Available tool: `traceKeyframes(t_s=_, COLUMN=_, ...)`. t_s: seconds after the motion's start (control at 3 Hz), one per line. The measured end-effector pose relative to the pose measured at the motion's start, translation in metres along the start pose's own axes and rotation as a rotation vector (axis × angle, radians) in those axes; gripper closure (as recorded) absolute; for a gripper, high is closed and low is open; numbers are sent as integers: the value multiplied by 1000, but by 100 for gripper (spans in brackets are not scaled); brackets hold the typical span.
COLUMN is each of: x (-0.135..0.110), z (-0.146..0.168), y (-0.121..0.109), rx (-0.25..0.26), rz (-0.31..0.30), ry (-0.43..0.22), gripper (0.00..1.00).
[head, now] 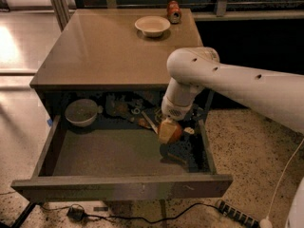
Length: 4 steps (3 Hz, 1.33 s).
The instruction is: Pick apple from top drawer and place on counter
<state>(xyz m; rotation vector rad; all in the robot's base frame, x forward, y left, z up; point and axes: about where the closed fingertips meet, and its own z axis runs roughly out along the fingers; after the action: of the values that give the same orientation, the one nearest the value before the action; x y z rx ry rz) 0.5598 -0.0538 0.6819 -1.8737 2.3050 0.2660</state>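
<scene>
The top drawer (118,187) is pulled wide open below the tan counter (109,46). My gripper (169,127) reaches down into the drawer's right half at the end of the white arm. It is shut on the red-orange apple (174,133) and holds it a little above the drawer floor, with a shadow beneath it. The fingers are mostly hidden behind the wrist and the apple.
A pale bowl (152,25) and a red-brown can (173,11) stand at the counter's far edge. A grey bowl (81,112) sits in the drawer's back left, with small clutter (128,109) along the back. A cable (142,217) and power strip (237,213) lie on the floor.
</scene>
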Motion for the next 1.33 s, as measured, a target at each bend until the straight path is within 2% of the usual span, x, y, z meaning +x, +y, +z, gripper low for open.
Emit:
traceKeyframes(t_s=0.33, x=8, z=-38, y=7, rx=100, rz=28, ry=-17, gripper=100)
traceKeyframes(t_s=0.67, x=15, z=-86, y=22, rx=238, rz=40, ry=-30, gripper=100)
traceKeyframes(t_s=1.0, x=12, z=-107, y=28, rx=283, rz=32, ry=-35, gripper=100)
traceKeyframes(t_s=1.33, x=2, z=-115, y=20, rx=324, rz=29, ry=-41, gripper=100)
